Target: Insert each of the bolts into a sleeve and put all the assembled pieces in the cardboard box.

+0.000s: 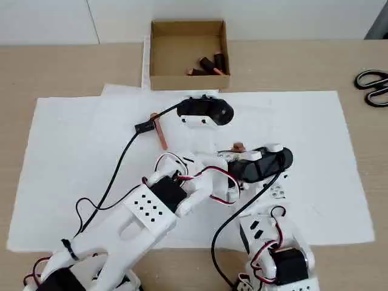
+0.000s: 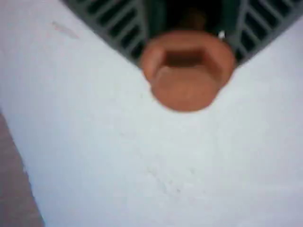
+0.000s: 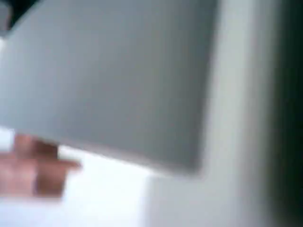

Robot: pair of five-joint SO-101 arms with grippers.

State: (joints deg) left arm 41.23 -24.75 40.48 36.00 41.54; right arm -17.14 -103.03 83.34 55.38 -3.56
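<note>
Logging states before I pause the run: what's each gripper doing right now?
Left gripper: shut on the orange bolt.
Right gripper: cannot be told.

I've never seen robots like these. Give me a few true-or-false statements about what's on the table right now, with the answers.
1. The cardboard box already holds some pieces. True.
2. The scissors lie inside the box. False: the scissors lie on the bare table, off to the side of the box.
3. A white sheet is spread under the arms. True.
4. The left arm's fingers are empty. False: the fingers grip an orange bolt.
</note>
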